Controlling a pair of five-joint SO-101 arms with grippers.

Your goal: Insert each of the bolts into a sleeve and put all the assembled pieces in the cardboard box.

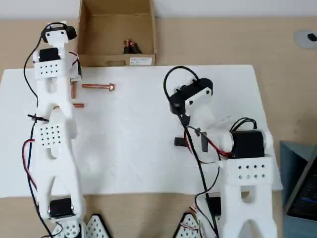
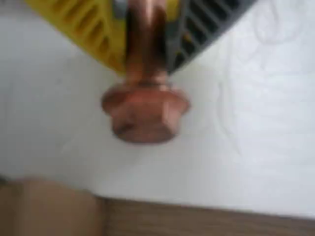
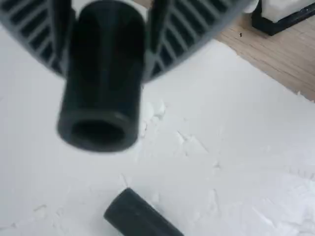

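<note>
Right end effector [image 3: 106,29] is pinching a black sleeve [image 3: 98,108], open bore facing the wrist camera, held just above the white foam pad [image 1: 138,163]. That's the spot farthest from the cardboard box [image 1: 154,34], well apart from it on the arm-base side. A second black sleeve [image 3: 135,216] lies loose on the pad near the held one, not touching it. Closer to the box, a short copper piece [image 1: 78,105] sits on the pad beside the left arm, partly hidden, so can't tell exactly what it is. Left end effector [image 2: 145,64] is clamped on a copper bolt [image 2: 145,110] by the shank, yellow finger [image 2: 83,29] on one side and grey finger [image 2: 206,24] on the other, flanged hex head sticking out past the tips; it sits just in front of the box's front wall near one corner. A loose copper bolt [image 1: 97,87] lies on the pad just beside that end effector, roughly parallel to the box's front wall and near it. The box stands on the wooden tabletop [image 1: 277,49] touching the pad's far edge, with copper-and-black pieces [image 1: 131,47] inside near the front wall.
</note>
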